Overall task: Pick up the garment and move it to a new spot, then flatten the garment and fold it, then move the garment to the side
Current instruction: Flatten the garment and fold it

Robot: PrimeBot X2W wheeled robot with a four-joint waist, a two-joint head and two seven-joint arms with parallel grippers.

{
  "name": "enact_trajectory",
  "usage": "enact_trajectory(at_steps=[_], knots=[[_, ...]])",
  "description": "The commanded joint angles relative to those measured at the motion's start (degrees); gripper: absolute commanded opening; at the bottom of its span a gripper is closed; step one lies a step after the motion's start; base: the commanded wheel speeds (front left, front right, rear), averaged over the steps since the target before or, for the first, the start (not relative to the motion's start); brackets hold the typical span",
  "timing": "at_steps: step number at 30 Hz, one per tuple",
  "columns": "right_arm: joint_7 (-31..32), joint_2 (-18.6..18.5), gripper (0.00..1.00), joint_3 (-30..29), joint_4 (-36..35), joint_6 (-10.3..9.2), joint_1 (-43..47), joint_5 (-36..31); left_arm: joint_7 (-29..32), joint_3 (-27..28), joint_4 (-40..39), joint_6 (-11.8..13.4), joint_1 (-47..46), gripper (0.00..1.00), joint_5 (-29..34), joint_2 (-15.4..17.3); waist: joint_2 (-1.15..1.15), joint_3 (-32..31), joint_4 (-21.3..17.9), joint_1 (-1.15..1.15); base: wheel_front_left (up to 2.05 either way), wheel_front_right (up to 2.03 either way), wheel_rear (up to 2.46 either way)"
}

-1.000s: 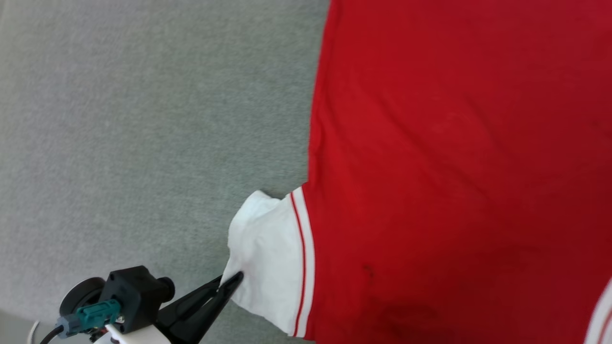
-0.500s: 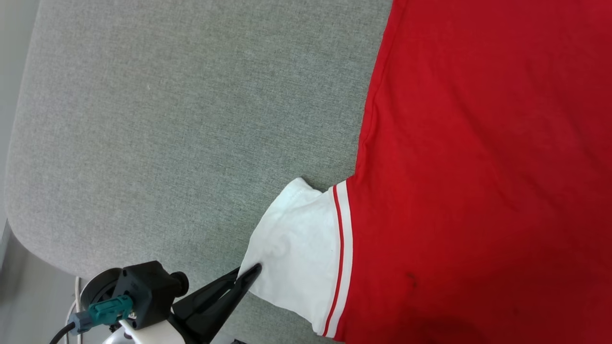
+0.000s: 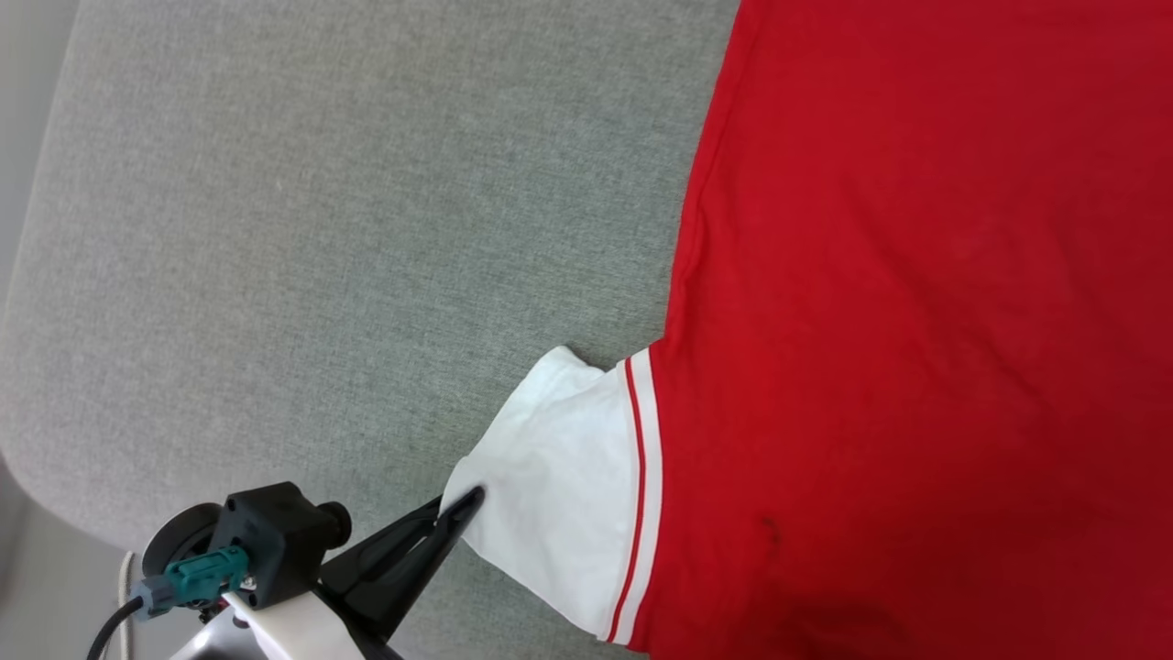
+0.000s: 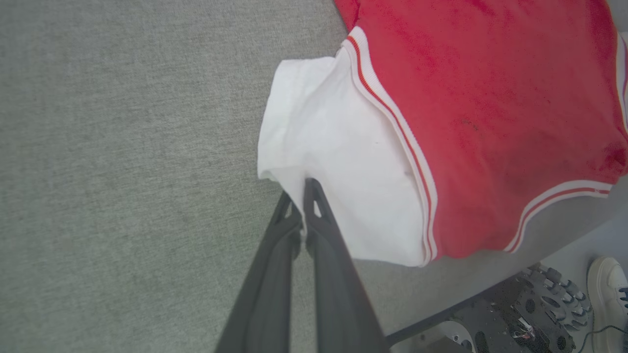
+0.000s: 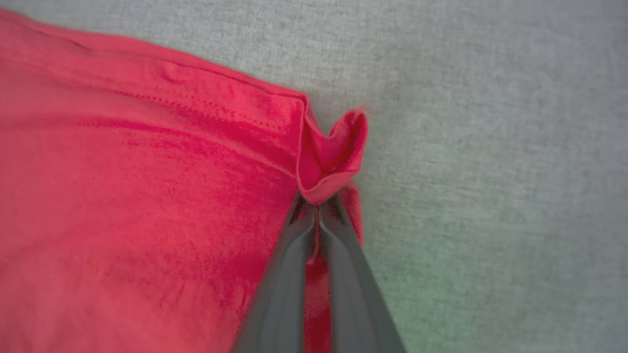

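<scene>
The garment (image 3: 898,302), a red jersey T-shirt with white sleeves and striped trim, lies spread on the grey padded surface (image 3: 321,229). In the head view my left gripper (image 3: 465,500) comes in from the lower left, shut on the cuff edge of the white sleeve (image 3: 554,477). The left wrist view shows that same pinch: left gripper (image 4: 302,189) closed on the sleeve (image 4: 343,157). In the right wrist view my right gripper (image 5: 320,198) is shut on a bunched red hem corner of the garment (image 5: 147,196), which puckers up just above the fingertips.
The grey surface's rounded edge (image 3: 37,477) runs down the left of the head view, with floor beyond. Past the near edge in the left wrist view sit the robot's base (image 4: 515,314) and a person's white shoe (image 4: 608,289).
The head camera has shifted, bringing the surface's left edge into view. The left gripper keeps its grip on the sleeve throughout; the sleeve cuff is drawn a little further left.
</scene>
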Motion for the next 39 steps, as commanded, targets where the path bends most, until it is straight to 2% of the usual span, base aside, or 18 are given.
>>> enact_trajectory(at_steps=[1,11,17,23,30,39], knots=[[0.82,0.02,0.0,0.06,2.35,-0.06,4.31,0.09,-0.33,0.32,0.09,0.25,-0.04,0.0,-0.1,0.2,0.0,-1.68,-1.51,-0.01,0.0,0.0,0.0],[-2.7,1.09,0.0,3.28,0.52,-0.05,16.27,7.34,-0.48,2.37,2.27,2.56,2.7,0.0,-0.63,1.13,0.0,-11.75,-9.89,-0.01,0.0,0.0,0.0],[-3.37,0.03,0.0,5.11,-5.44,-0.05,26.59,13.05,-1.26,3.54,4.72,4.24,5.15,0.0,-0.84,1.29,0.0,-17.65,-15.23,-0.01,0.0,0.0,0.0],[-4.09,0.83,0.0,3.63,-12.5,-0.04,36.8,16.93,-2.18,4.26,6.21,5.46,7.5,0.0,-1.48,0.85,0.0,-21.67,-19.51,-0.01,0.0,0.0,0.0],[-4.27,3.23,0.0,0.4,-18.54,-0.04,47.62,18.48,-3.51,4.22,7.3,6.41,8.36,0.0,-1.26,-0.07,0.0,-23.78,-22.4,-0.01,0.0,0.0,0.0],[-5.13,6.41,0.0,-0.5,-19.79,-0.04,57.04,18.53,-4.27,2.84,8.16,6.74,7.32,0.0,-0.31,-1.46,0.0,-25.51,-23.92,-0.01,0.0,0.0,0.0]])
